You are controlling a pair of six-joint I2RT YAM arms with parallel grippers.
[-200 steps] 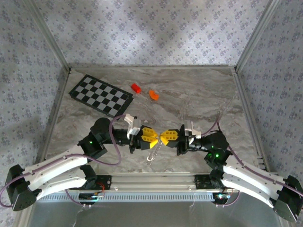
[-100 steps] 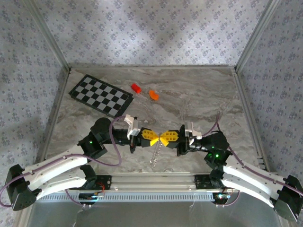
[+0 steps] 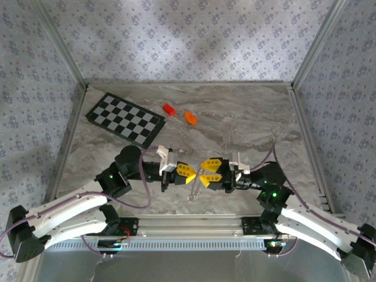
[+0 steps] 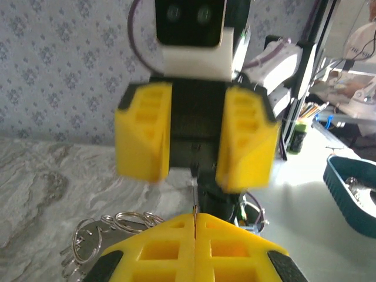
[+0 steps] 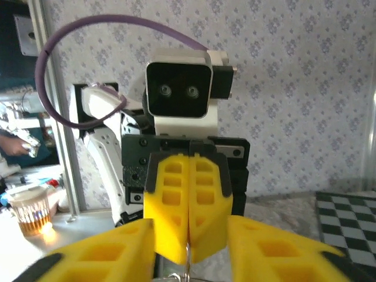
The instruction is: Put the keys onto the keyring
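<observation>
Where the arms meet: both reach high and level over the near part of the table (image 3: pixel 252 123), wrists turned inward, fingertips almost nose to nose.
Left gripper (image 3: pixel 191 172): blocky yellow fingers with ribbed pockets, pressed flat together on a thin metal edge.
Right gripper (image 3: pixel 203 172): matching yellow fingers, spread apart, facing the left pair.
Keyring (image 3: pixel 190 192): slim silvery wire loops, linked, trailing from the left pinch just below both grippers.
Surface: smooth, grey-veined marble pattern.
</observation>
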